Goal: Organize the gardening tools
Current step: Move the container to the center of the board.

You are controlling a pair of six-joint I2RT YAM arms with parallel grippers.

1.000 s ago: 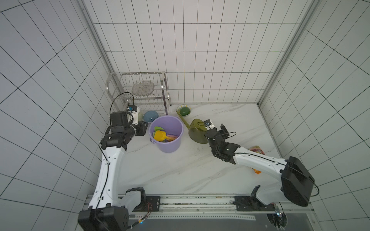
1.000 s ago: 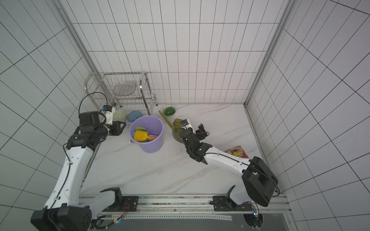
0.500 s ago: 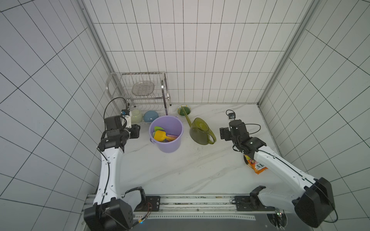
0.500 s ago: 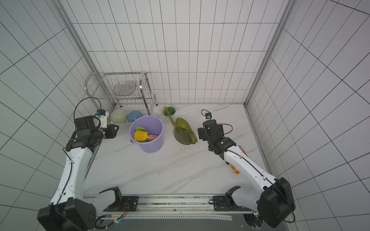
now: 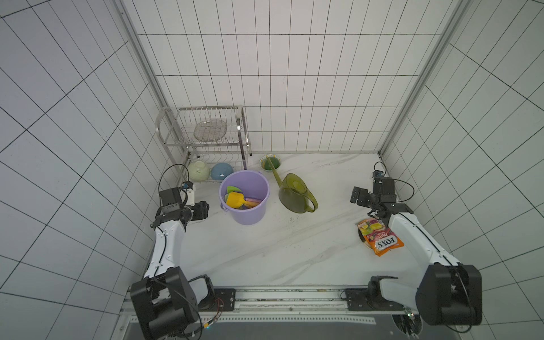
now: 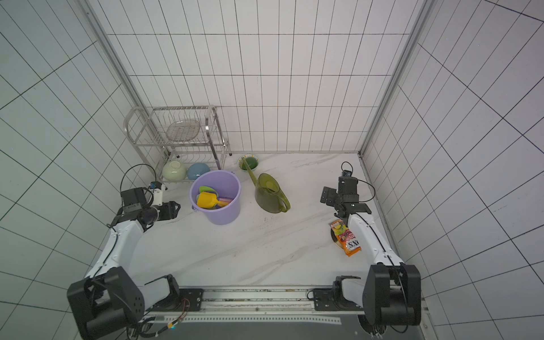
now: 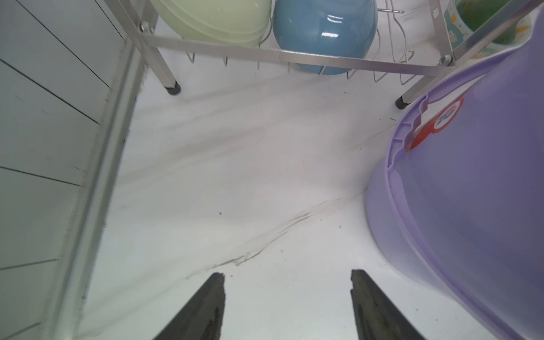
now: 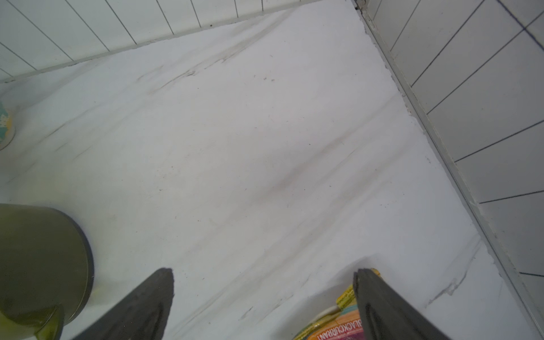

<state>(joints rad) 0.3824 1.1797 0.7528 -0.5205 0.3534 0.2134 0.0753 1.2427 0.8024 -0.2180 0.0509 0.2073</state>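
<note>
A purple bucket (image 5: 248,216) stands left of centre on the marble table. In it lie a yellow scoop (image 5: 235,200), a green blade (image 5: 232,190) and a pink handle (image 5: 253,201). Beside the bucket on the right stands the olive watering can (image 5: 295,195), upright, its spout reaching the green bowl (image 5: 270,162). My left gripper (image 5: 203,210) hovers left of the bucket (image 7: 471,191), open and empty (image 7: 287,275). My right gripper (image 5: 357,195) is far right of the can (image 8: 41,259), open and empty (image 8: 263,273).
A steel dish rack (image 5: 244,138) at the back left holds a glass plate (image 5: 210,130), a pale-green bowl (image 5: 199,170) and a blue bowl (image 5: 222,171). An orange snack packet (image 5: 379,237) lies under my right forearm. Tiled walls close in on both sides.
My right gripper has drawn away from the watering can toward the right wall. My left gripper has pulled back from the rack toward the front, and its jaws now stand wider.
</note>
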